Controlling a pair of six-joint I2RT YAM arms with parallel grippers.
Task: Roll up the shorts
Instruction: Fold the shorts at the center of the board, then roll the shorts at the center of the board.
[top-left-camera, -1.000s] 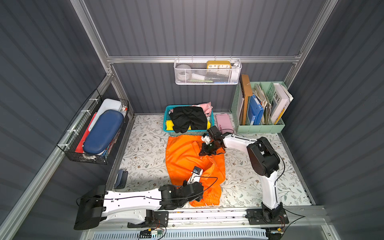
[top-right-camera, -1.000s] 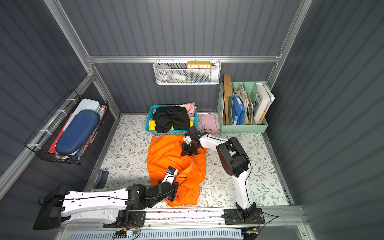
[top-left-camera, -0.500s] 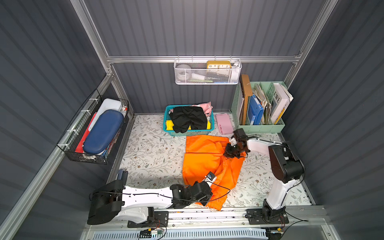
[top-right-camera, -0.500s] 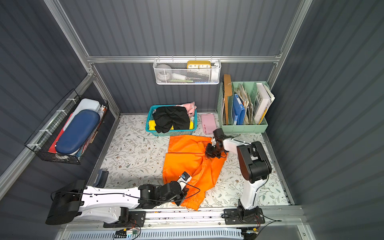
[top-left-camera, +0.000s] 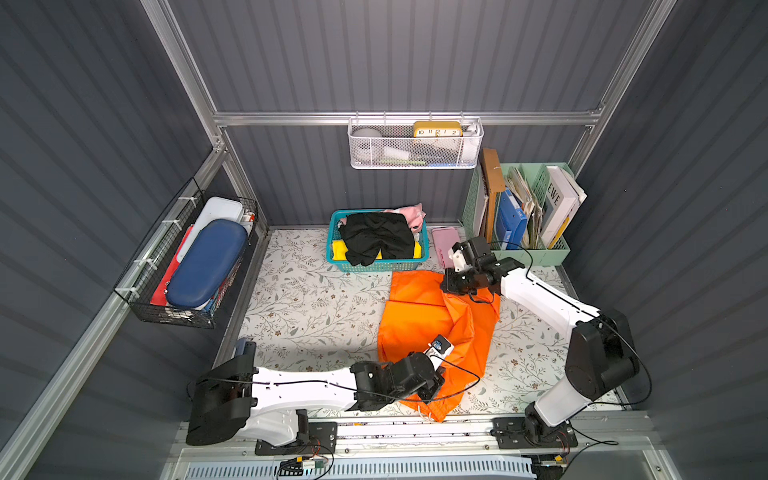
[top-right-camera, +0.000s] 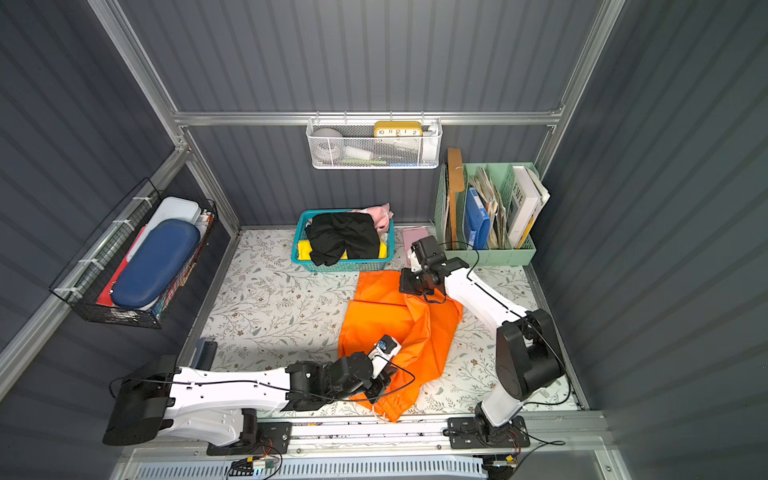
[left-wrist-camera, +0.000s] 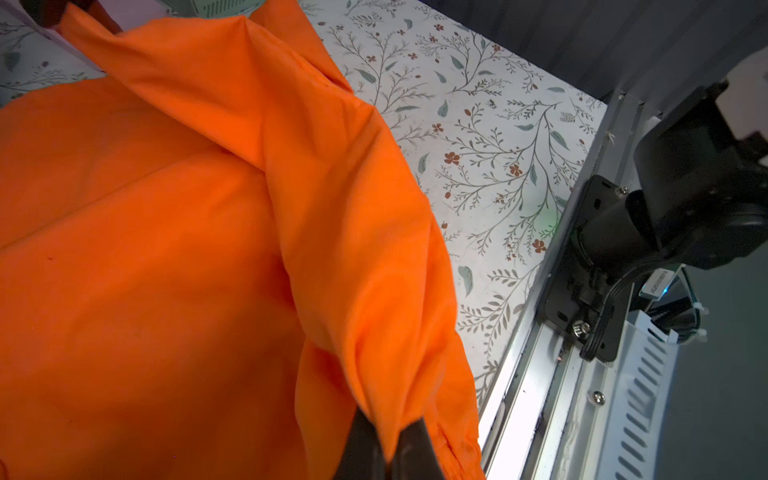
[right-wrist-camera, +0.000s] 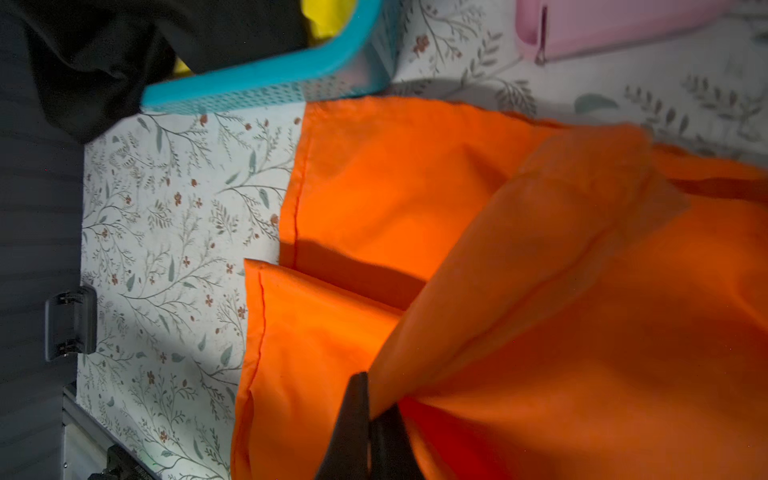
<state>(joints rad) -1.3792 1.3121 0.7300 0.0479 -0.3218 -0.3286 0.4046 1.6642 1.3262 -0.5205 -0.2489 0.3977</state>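
The orange shorts (top-left-camera: 419, 316) are plain bright orange. The black shorts (top-left-camera: 376, 239), at 11 o'clock from them, are plain black. The basket (top-left-camera: 376, 266) is teal. The yellow cloth (top-left-camera: 338, 249) is plain. The pink cloth (top-left-camera: 412, 215) is pale pink. The table cover (top-left-camera: 316, 299) is white, printed with grey-green sprigs and small red-brown flowers.

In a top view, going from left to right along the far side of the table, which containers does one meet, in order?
black wire basket → teal basket → pink case → green file holder
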